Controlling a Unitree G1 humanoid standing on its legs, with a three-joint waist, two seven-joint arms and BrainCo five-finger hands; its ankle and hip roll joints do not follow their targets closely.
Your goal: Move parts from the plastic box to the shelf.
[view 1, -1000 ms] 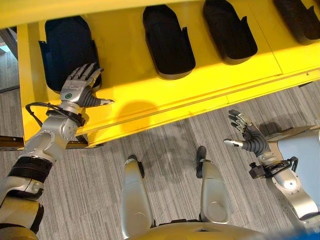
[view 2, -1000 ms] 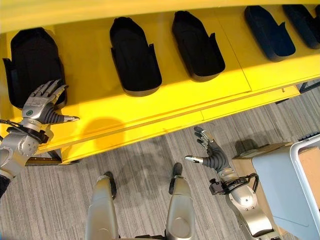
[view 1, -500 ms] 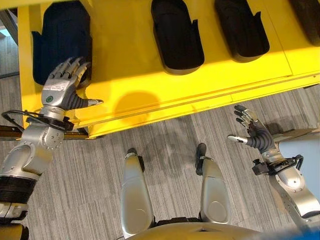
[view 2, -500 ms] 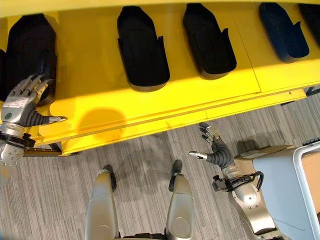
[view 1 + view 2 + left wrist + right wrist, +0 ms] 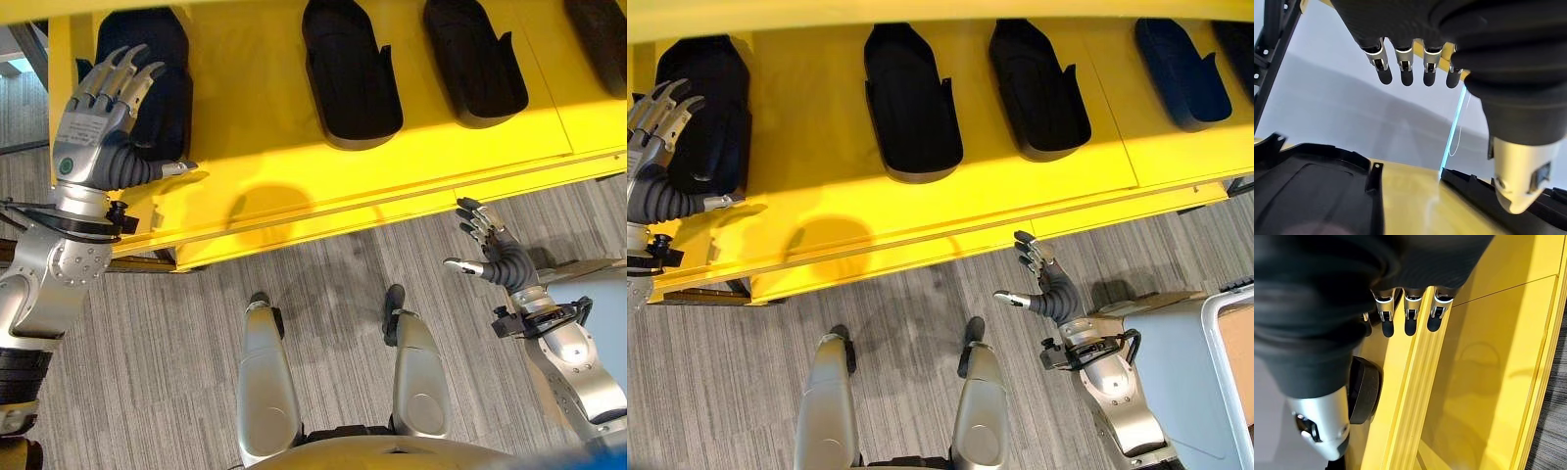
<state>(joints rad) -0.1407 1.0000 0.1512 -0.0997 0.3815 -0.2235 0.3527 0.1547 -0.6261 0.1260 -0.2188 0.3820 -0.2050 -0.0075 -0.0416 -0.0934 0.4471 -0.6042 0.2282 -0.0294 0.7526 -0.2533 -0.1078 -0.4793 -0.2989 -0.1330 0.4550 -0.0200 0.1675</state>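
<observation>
The left hand (image 5: pixel 96 137) hung open and empty over the leftmost black part (image 5: pixel 162 73) lying on the yellow shelf (image 5: pixel 265 147), beside other black parts (image 5: pixel 351 69). The right hand (image 5: pixel 495 259) was held open and empty above the grey floor (image 5: pixel 333 264), near the shelf's front edge.

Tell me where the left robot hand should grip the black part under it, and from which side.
Likely the near, rounded end of the leftmost black part, from the shelf's front edge. That end faces the open left robot hand hovering above it, and its raised side walls give fingers and thumb opposing surfaces.
</observation>
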